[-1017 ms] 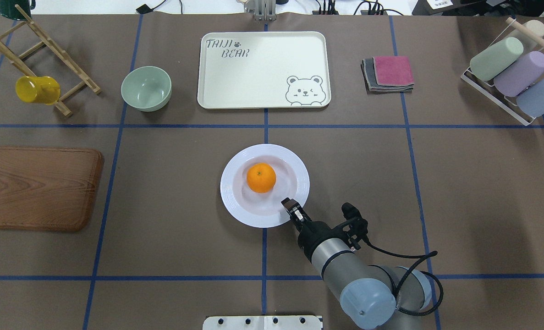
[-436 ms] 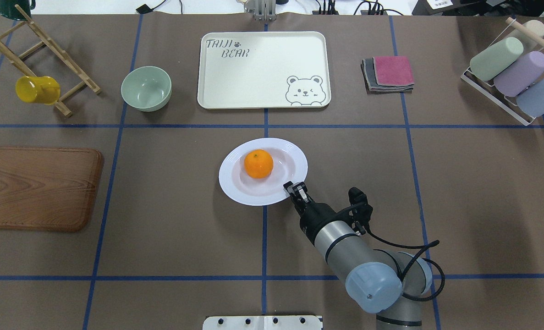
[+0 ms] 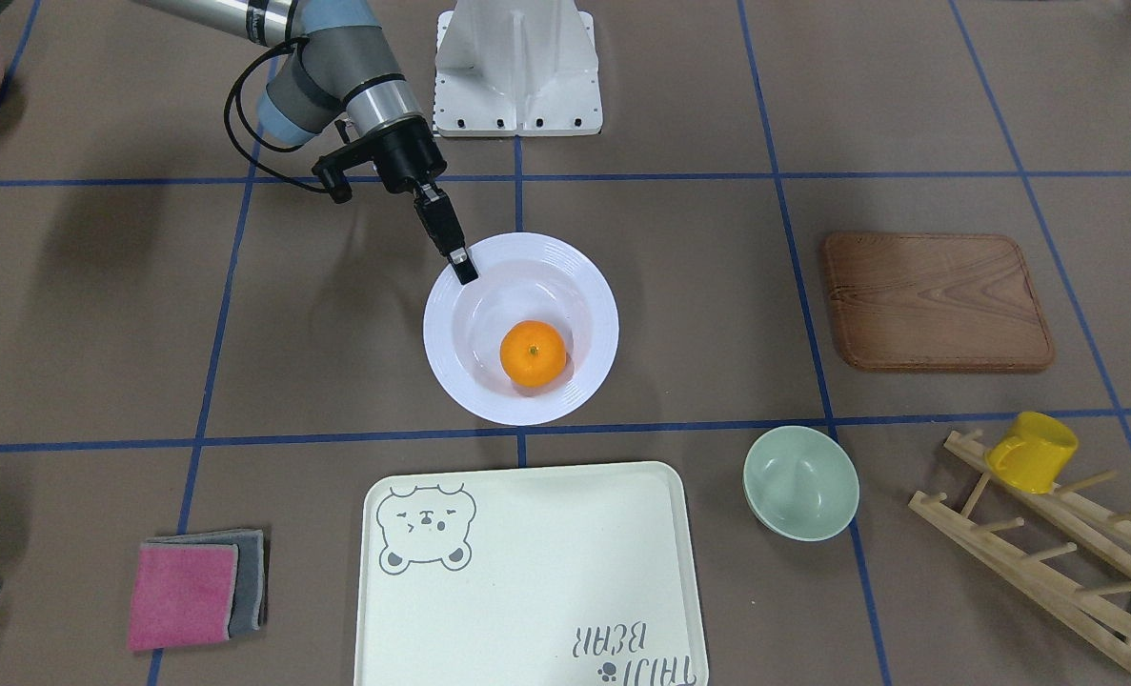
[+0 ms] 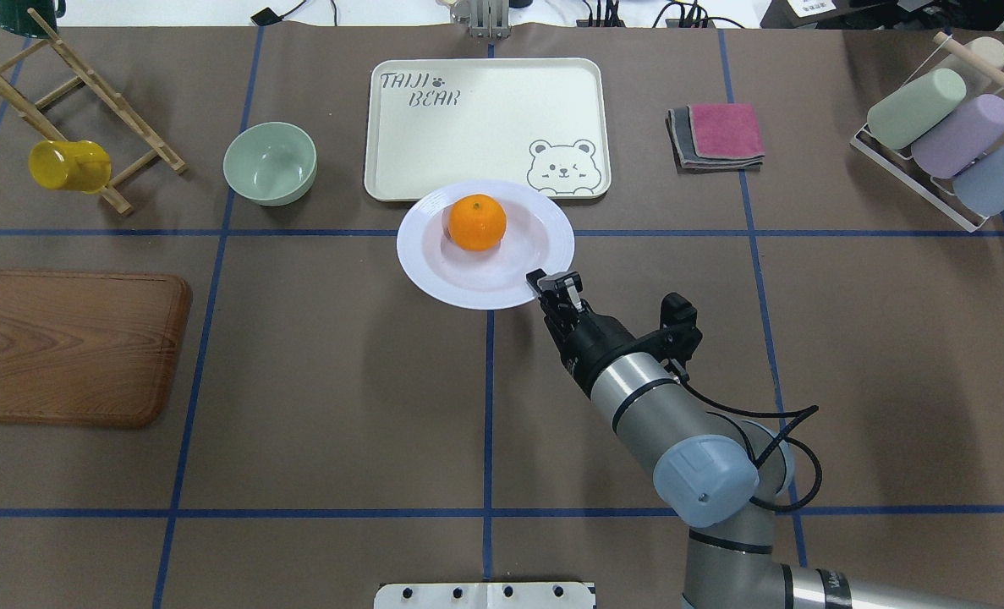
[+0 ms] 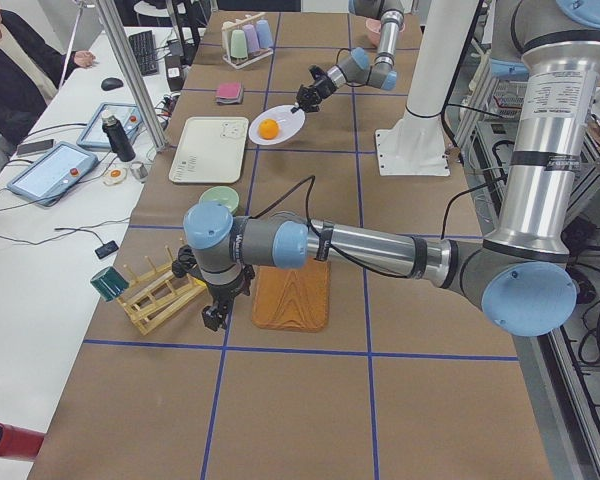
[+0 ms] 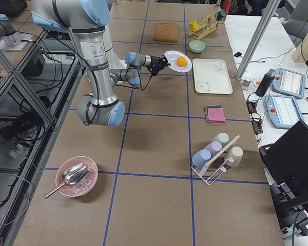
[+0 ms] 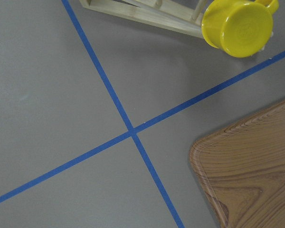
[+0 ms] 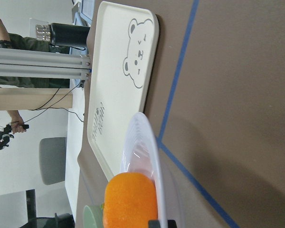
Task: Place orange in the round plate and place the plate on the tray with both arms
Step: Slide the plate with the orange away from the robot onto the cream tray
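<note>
The orange [image 4: 477, 222] lies in the white round plate [image 4: 468, 279], off centre toward the far side. My right gripper [image 4: 555, 282] is shut on the plate's near right rim and holds it off the table. From overhead the plate's far edge overlaps the near edge of the cream bear tray [image 4: 486, 127]. In the front-facing view the right gripper [image 3: 464, 269] pinches the rim of the plate [image 3: 565, 286], short of the tray [image 3: 527, 572]. The left gripper [image 5: 213, 318] hangs over the table by the wooden board; it is open.
A pale green bowl [image 4: 270, 162] stands left of the tray and folded cloths [image 4: 717, 135] lie right of it. At the left are a wooden board [image 4: 70, 347] and a rack with a yellow mug [image 4: 68, 165]. A cup rack [image 4: 950, 135] is at far right.
My right gripper has lifted the plate with the orange and carried it away from the robot toward the tray. The orange has rolled toward the plate's far side.
</note>
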Motion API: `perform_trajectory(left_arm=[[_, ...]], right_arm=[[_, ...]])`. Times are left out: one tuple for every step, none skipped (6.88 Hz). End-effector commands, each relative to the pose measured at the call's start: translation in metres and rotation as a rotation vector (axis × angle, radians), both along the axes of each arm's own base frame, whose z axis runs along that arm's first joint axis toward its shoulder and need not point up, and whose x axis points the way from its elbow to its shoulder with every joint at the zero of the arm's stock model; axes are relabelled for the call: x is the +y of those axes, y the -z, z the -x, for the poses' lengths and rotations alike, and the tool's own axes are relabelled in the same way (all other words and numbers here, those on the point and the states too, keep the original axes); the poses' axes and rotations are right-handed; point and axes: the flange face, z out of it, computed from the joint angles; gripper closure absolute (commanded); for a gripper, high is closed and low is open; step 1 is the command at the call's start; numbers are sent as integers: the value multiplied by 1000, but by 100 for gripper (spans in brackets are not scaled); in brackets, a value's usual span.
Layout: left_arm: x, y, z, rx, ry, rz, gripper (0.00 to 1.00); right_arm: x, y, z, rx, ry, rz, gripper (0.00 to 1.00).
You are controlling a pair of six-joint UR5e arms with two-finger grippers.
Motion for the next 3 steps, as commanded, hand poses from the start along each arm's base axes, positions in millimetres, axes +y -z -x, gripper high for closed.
perform_trajectory(left_arm=[[21,0,0,42,228,229,1],[21,2,0,42,273,273,1],[25,0,0,42,267,270,1]], right_arm=[[-40,9,-14,-24,-67,8,100],[-71,6,-7,-41,-109,50,100],[-112,2,12,24,-132,89,100]])
